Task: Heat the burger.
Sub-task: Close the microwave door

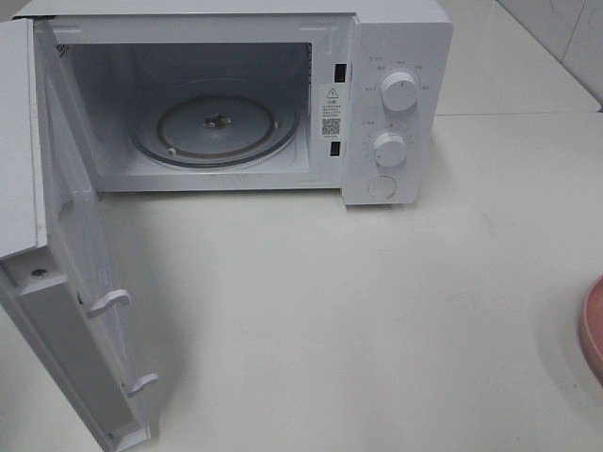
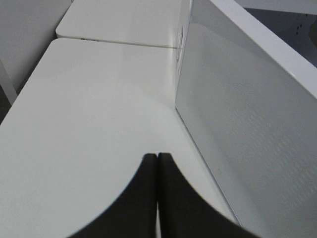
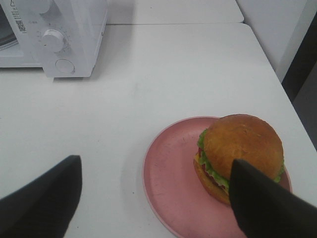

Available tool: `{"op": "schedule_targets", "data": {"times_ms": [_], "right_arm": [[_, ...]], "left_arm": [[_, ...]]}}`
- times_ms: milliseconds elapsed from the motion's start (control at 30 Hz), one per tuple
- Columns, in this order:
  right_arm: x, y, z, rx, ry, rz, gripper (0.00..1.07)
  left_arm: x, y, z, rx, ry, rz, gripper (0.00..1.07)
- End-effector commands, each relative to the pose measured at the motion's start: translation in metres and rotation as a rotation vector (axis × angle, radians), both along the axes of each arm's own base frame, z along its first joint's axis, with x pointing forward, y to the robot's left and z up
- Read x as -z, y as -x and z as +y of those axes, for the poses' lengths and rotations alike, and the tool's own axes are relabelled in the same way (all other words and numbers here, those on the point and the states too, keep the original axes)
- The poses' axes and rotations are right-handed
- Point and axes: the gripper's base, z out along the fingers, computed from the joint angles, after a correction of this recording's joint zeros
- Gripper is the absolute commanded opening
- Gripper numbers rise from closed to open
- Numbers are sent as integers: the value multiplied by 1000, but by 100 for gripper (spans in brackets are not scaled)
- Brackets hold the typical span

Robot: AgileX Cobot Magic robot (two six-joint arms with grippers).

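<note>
Both pincers differ on my screens: my left gripper [image 2: 157, 158] has its 2 dark fingers pressed flat together with nothing between them, hanging over the white table [image 2: 89, 124] just beside the microwave door's [image 2: 247, 124] outer face. My right gripper [image 3: 153, 183] is spread wide, its 2 black fingers [image 3: 44, 198] apart and holding nothing. I see the burger [image 3: 241, 156] sitting on the pink plate [image 3: 171, 178], toward the plate's far side from the microwave [image 3: 74, 34], with 1 finger of the right gripper in front of its bun. From the high camera, the microwave [image 1: 396, 104] stands open, door swung out, glass turntable [image 1: 215, 127] bare, and only the plate's rim [image 1: 594, 330] shows at the right edge.
</note>
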Motion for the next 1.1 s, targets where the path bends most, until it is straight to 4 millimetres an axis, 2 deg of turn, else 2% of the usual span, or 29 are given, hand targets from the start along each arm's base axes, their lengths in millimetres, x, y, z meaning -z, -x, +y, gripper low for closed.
{"op": "schedule_targets", "data": {"times_ms": [33, 67, 200, 333, 567, 767, 833, 900, 1000, 1100], "right_arm": [[0, 3, -1, 5, 3, -35, 76], [0, 3, -1, 5, 3, -35, 76], [0, 3, -1, 5, 3, -35, 76], [0, 3, -1, 5, 3, -35, 76], [0, 3, -1, 5, 3, -35, 76], [0, 3, -1, 5, 3, -35, 76], [0, 3, -1, 5, 3, -35, 76], [0, 3, -1, 5, 3, -35, 76], [0, 3, -1, 5, 3, -35, 76], [0, 3, -1, 5, 3, -35, 76]], "left_arm": [[5, -19, 2, -10, -18, -44, 0], [5, -19, 2, -10, -18, -44, 0], [22, -42, 4, -13, -33, -64, 0], [34, -53, 4, -14, -34, -99, 0], [63, -78, 5, -16, -39, -268, 0], [73, -90, 4, 5, -65, -278, 0], [84, -103, 2, 40, -91, -258, 0], [86, -106, 2, 47, -92, -261, 0], [95, -117, 0, 61, -54, -256, 0], [99, -119, -1, 69, -48, -247, 0]]}}
